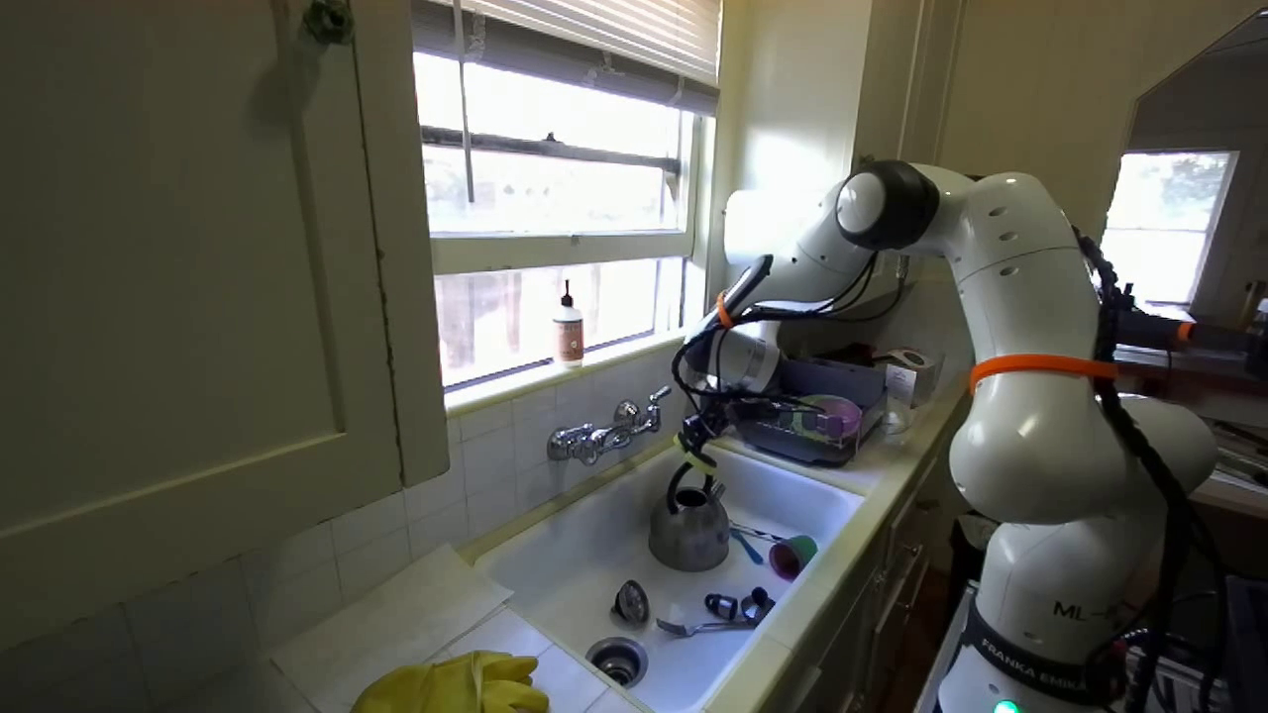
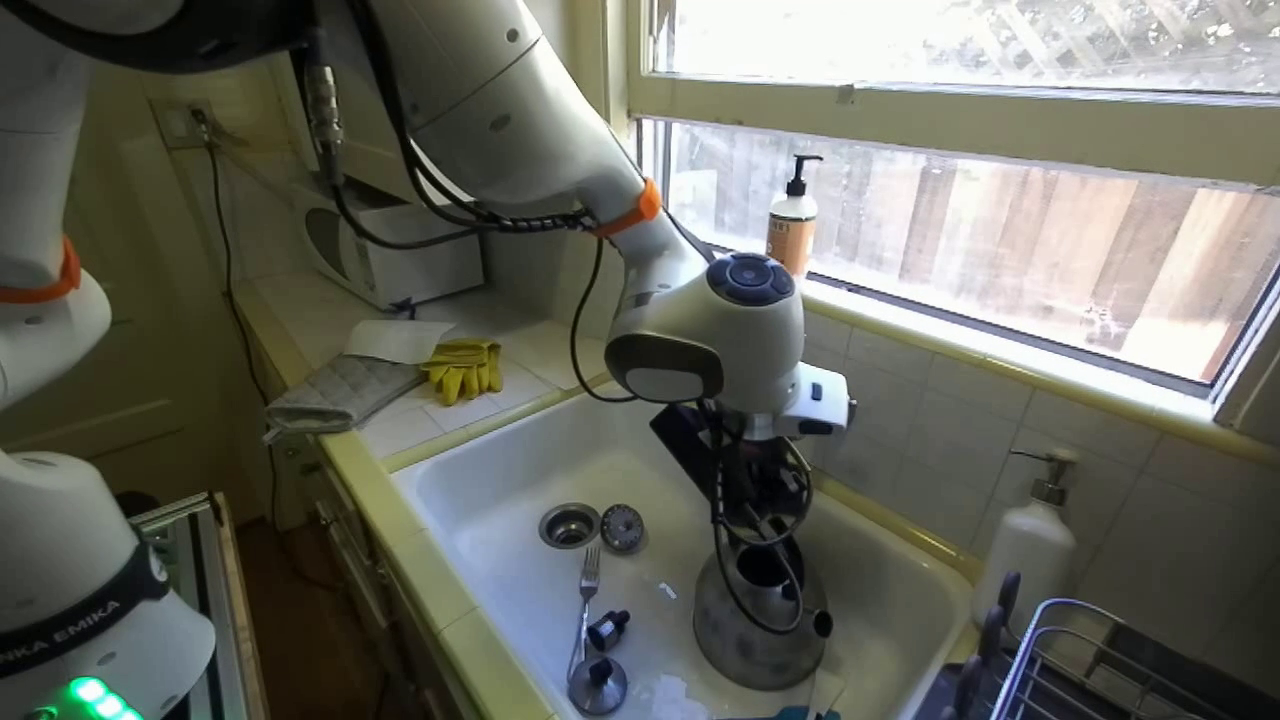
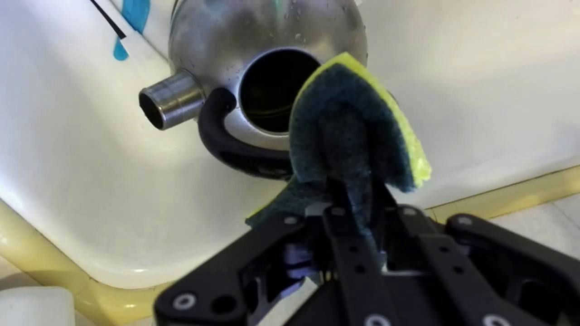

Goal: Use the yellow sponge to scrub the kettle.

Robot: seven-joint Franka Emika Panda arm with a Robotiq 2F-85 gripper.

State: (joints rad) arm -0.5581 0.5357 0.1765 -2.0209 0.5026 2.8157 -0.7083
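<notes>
Can see the yellow sponge (image 3: 344,122) in the wrist view, folded and pinched by the end effector (image 3: 360,194), showing a dark blue-green face and a bright yellow-green edge. Cannot follow the lower flap all the way, being overlapped by the end effector. Hangs over the kettle (image 3: 267,27), blocking part of the round opening and of the black arched handle (image 3: 244,156); cannot tell whether touching either. Looks too dark inside the opening to make anything out. Can find only part of the kettle's body there, cut off by the top edge. Stands upright in the white sink (image 2: 620,460) in both exterior views, crossed by cables (image 2: 718,490) in an exterior view. Can spot the sponge (image 1: 699,461) in an exterior view as a mere yellow-green strip just above the handle. Can hardly identify the small dark thing (image 2: 606,631) beside the fork (image 2: 587,592). Can see only part of the yellow gloves (image 1: 446,685) on the bench (image 1: 572,671) in an exterior view, cut off below.
</notes>
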